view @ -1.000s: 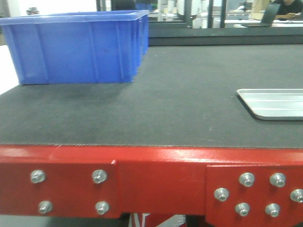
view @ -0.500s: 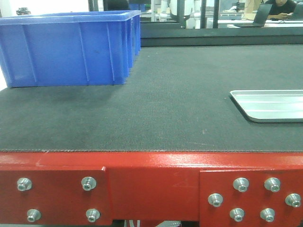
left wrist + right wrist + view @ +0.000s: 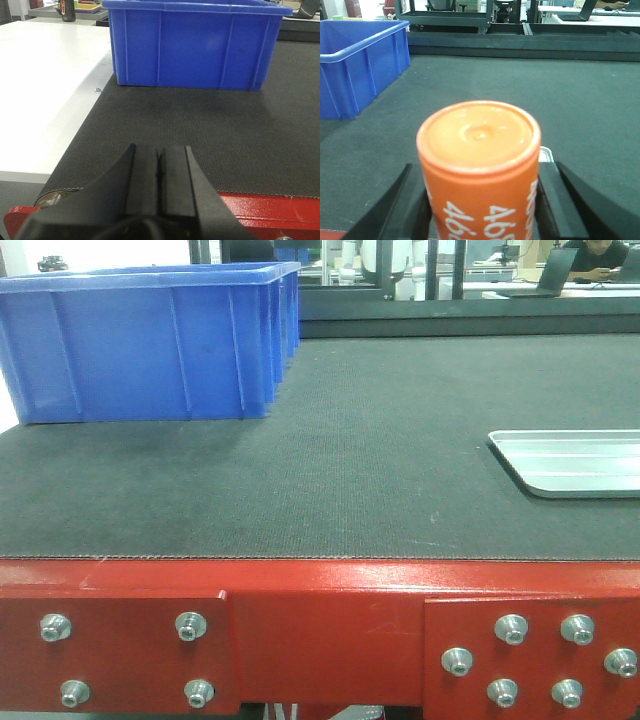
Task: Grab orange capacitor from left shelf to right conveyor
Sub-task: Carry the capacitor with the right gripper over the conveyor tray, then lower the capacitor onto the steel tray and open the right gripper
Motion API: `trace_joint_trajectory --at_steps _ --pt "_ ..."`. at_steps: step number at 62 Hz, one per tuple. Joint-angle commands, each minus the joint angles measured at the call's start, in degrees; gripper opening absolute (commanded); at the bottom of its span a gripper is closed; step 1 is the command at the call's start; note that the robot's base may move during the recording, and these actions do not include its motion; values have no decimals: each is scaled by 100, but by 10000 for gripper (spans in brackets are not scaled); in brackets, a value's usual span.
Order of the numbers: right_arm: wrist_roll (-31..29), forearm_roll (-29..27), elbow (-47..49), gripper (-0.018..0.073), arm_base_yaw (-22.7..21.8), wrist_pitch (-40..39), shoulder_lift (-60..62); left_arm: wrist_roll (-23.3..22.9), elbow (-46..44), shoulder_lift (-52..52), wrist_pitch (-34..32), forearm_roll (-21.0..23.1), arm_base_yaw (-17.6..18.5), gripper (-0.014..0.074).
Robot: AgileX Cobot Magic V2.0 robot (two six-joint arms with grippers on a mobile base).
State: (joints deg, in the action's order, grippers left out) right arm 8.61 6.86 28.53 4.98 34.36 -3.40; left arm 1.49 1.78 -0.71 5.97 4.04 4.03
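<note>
The right tool (image 3: 482, 202) is clamped on the orange capacitor (image 3: 479, 165) and holds it upright in front of the right conveyor (image 3: 580, 100), to the right of the blue bin (image 3: 355, 65). This is probably so it can be set down standing on its flat end. The left tool (image 3: 159, 170) has its fingers pressed together and holds nothing. It hangs in front of the blue bin, apparently kept clear of the placing.

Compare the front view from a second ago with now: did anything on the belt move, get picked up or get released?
The whole view shifted: the blue bin, silver tray and red frame slid slightly left in the picture, the frame also lower, then barely moved. That suggests the camera moved, not the things. Bin and tray keep their places on the conveyor belt. Nothing was visibly taken or released.
</note>
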Motion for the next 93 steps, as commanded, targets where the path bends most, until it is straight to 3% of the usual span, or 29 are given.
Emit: trace_joint_trajectory --at_steps 1,16,26,44,61,82,93 --pt "-24 54 162 123 -2 -596 -99 -9 -28 -69 -462 20 9 -127" --pt "-24 54 175 123 -2 -1188 -353 -9 -28 -69 -462 20 9 -127" --pt "-24 54 496 123 -2 -1634 -1495 -9 -28 -69 -462 20 9 -127" --pt "-24 54 1250 123 -2 -3369 -4438 -9 -28 -69 -462 20 9 -127" --pt "-24 54 1118 123 -56 -5138 -6553 -9 -28 -69 -462 20 9 -127" --pt "-24 54 305 119 -933 -8640 -7996 -9 -28 -69 -462 20 9 -127" --pt "-24 54 297 119 -1199 -9260 -8664 -9 -28 -69 -462 20 9 -127"
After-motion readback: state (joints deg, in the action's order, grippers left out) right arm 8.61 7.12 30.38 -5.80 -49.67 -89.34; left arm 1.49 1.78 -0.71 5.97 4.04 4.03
